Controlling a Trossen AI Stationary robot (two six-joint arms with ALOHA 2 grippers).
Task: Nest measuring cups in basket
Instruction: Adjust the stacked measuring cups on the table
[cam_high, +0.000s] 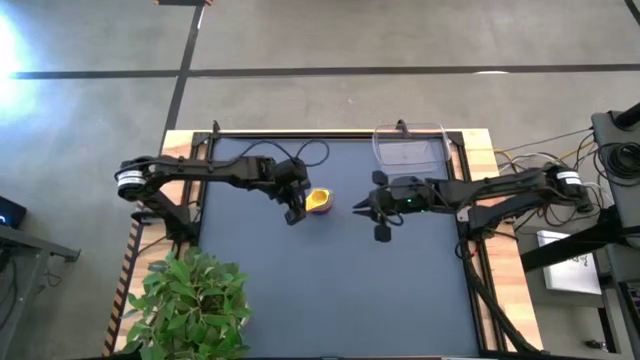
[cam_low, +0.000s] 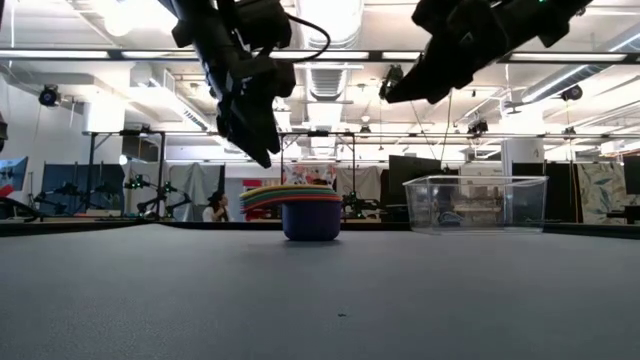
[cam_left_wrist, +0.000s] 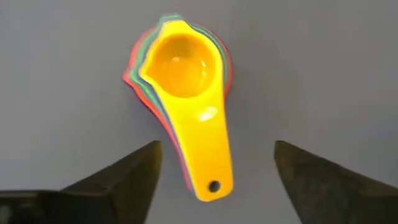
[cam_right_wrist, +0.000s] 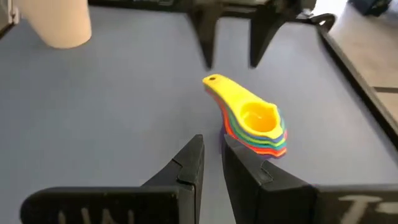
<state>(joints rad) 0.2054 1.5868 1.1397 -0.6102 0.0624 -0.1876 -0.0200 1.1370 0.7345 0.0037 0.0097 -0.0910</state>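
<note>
Your left gripper is hovering spread wide above the nested measuring cups on the table; your right gripper is sitting nearly clenched, empty, beside the basket.

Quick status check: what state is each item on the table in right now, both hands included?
measuring cups: nested in one stack, yellow on top, on the mat, outside the basket
basket: upright at the table's far edge, no cups in it
left hand: open above the stack's handle, holding nothing
right hand: nearly shut, empty, raised beside the stack
</note>
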